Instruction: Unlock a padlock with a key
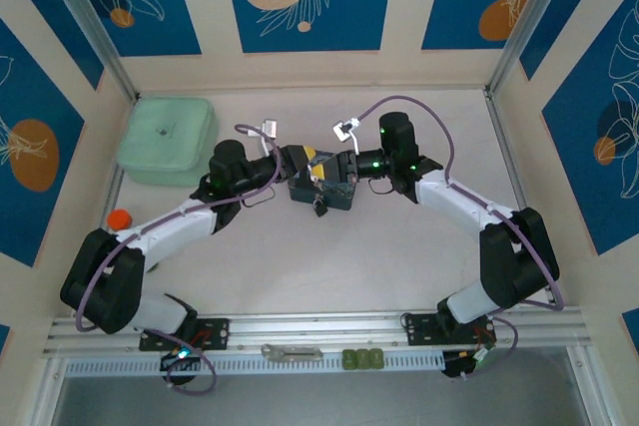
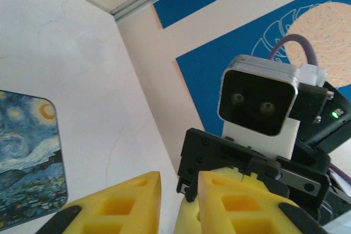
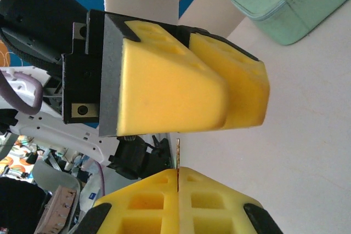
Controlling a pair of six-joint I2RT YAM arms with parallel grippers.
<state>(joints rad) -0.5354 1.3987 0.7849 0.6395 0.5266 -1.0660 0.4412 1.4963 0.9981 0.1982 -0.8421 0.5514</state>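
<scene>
Table (image 1: pixel 399 266) with tin (image 2: pixel 27 157), green case (image 1: pixel 167 139)

Bright, even light with soft shadows; top view sharp, wrist views soft-focused up close, whites slightly glaring.

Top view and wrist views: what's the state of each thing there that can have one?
left claw: slightly open, empty.
right claw: shut on the key.
padlock: too small to tell if locked.
green box: lid closed.
painted tin: lid on.
</scene>
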